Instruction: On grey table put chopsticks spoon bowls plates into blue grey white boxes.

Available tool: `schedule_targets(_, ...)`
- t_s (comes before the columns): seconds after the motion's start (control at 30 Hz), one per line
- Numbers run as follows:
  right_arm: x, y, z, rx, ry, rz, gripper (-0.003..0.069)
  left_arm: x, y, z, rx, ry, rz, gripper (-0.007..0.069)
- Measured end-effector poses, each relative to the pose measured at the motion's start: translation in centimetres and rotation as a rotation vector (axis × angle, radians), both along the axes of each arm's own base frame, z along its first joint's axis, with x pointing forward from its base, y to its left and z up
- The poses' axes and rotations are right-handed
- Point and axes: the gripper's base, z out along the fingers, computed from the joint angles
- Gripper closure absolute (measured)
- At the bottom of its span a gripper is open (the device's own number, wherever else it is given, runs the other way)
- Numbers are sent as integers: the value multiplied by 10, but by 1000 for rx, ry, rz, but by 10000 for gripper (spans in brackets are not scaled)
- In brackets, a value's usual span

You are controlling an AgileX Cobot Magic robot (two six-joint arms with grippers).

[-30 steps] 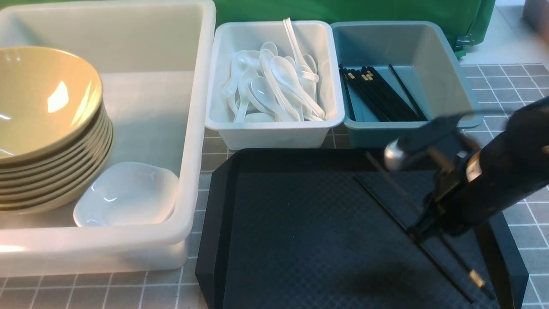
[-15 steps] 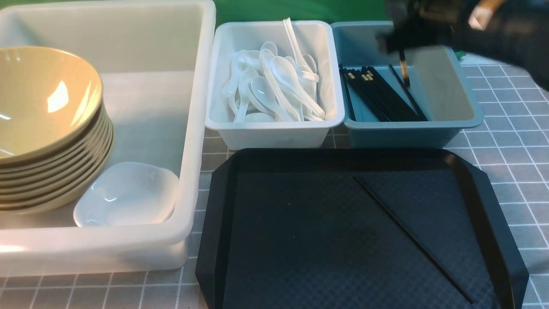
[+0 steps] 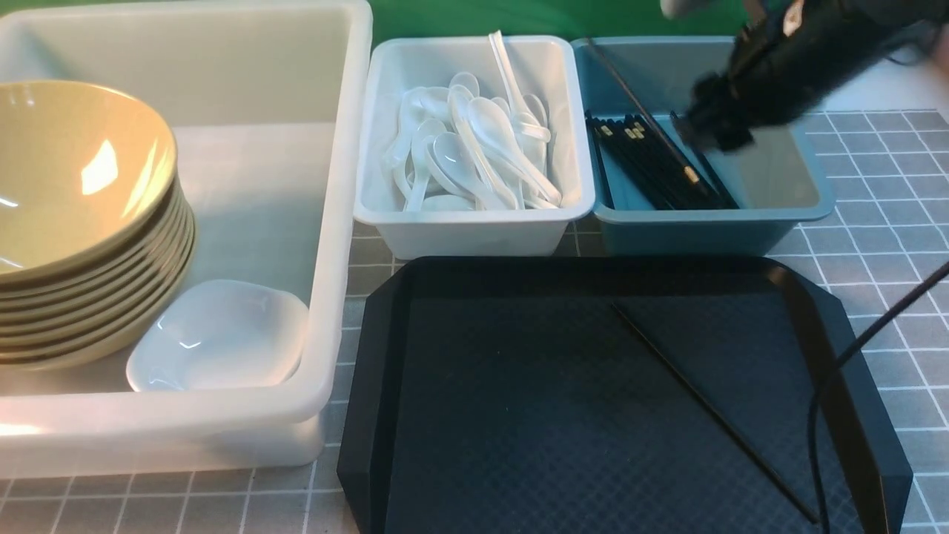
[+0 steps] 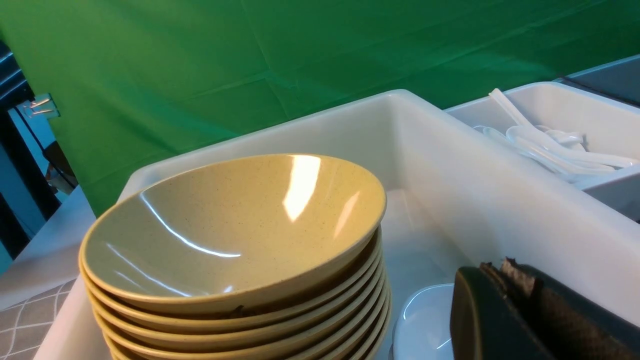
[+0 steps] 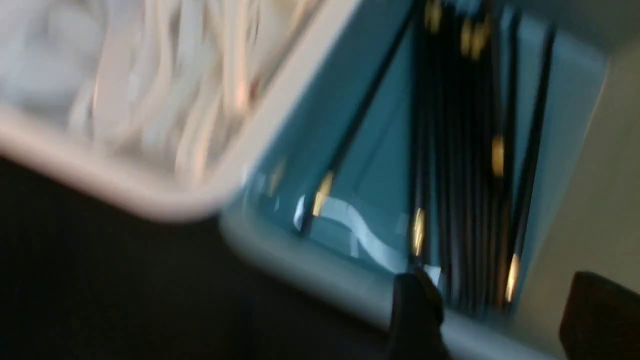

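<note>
Right gripper [image 3: 704,130], blurred, low over the blue-grey bin [image 3: 741,230] at far right; the right wrist view shows its jaws apart with nothing between them. The left gripper [image 4: 497,270] is closed and empty beside the stacked bowls [image 4: 235,235]. In the bin, thin black chopsticks [image 3: 652,167] with gold bands lie bundled, and one stick [image 3: 637,104] rests aslant over them, its far tip up near the far-left corner. A last single chopstick [image 3: 712,411] lies flat on the black tray [image 3: 482,386], near right. Likely hazards: the slanted stick, smooth and round, may roll or settle across the rim; the flat stick, black on a black diamond-textured surface, offers little to pinch and may skid; the dark cable [image 3: 852,356] hanging over the tray's right edge could snag. Glossy white spoons [image 3: 474,156] fill the rigid white bin [image 3: 474,233] at far centre; the translucent tub [image 3: 334,222], left, holds the tan bowls and a rounded-square white plate [image 3: 222,334]. All stand on the grid-lined grey table [image 3: 875,222].
</note>
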Motion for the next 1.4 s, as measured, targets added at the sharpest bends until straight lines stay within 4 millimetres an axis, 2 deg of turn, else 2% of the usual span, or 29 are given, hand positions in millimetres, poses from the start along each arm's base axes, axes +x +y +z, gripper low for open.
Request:
schedule_targets(0.03, -18, 4, -21, -40, 120, 22, 287, 0, 0, 0, 0, 0, 0, 633)
schedule_targets(0.07, -20, 5, -24, -44, 130, 27, 291, 0, 0, 0, 0, 0, 0, 633)
schedule_targets(0.17, -41, 14, -62, -87, 244, 71, 318, 0, 0, 0, 4, -1, 2, 633)
schedule_targets(0.2, -55, 18, -86, -108, 300, 95, 330, 0, 0, 0, 7, -2, 3, 633)
schedule_targets(0.27, -71, 23, -112, -121, 335, 128, 340, 0, 0, 0, 8, -3, 3, 633)
schedule_targets(0.4, -80, 25, -132, -104, 306, 142, 344, 0, 0, 0, 10, -4, 3, 633)
schedule_targets(0.53, -80, 26, -140, -89, 289, 131, 378, 0, 0, 1, 12, -11, 2, 633)
schedule_targets(0.6, -78, 27, -146, -91, 295, 131, 461, 0, 0, 1, 13, -10, 2, 633)
schedule_targets(0.63, -78, 27, -146, -91, 295, 131, 468, 0, 0, 1, 13, -10, 2, 633)
schedule_targets(0.67, -77, 27, -150, -95, 304, 133, 547, 0, 0, 1, 13, -10, 2, 633)
schedule_targets(0.7, -78, 27, -150, -96, 306, 133, 582, 0, 0, 1, 13, -10, 2, 633)
schedule_targets(0.83, -80, 27, -139, -95, 306, 159, 606, 0, 0, 1, 13, -11, 2, 633)
schedule_targets(0.9, -81, 29, -112, -60, 246, 185, 608, 0, 0, 1, 13, -11, 2, 633)
schedule_targets(1.0, -79, 30, -47, 10, 18, 221, 608, 0, 0, 1, 13, -11, 2, 633)
schedule_targets(1.1, -67, 30, 10, 115, -360, 222, 609, 0, 0, 1, 14, -11, 2, 633)
schedule_targets(1.13, -58, 28, 21, 153, -494, 209, 609, 0, 0, 1, 14, -11, 2, 633)
schedule_targets(1.2, -36, 19, 32, 213, -693, 150, 596, 0, 0, 1, 16, -12, 3, 633)
schedule_targets(1.23, -24, 15, 31, 239, -738, 116, 575, 0, 0, 1, 16, -12, 3, 633)
schedule_targets(1.27, -15, 11, 28, 244, -745, 94, 561, 0, 0, 1, 17, -12, 3, 633)
schedule_targets(1.4, 13, -2, 12, 242, -679, 14, 426, 0, 1, 0, 34, -5, 15, 633)
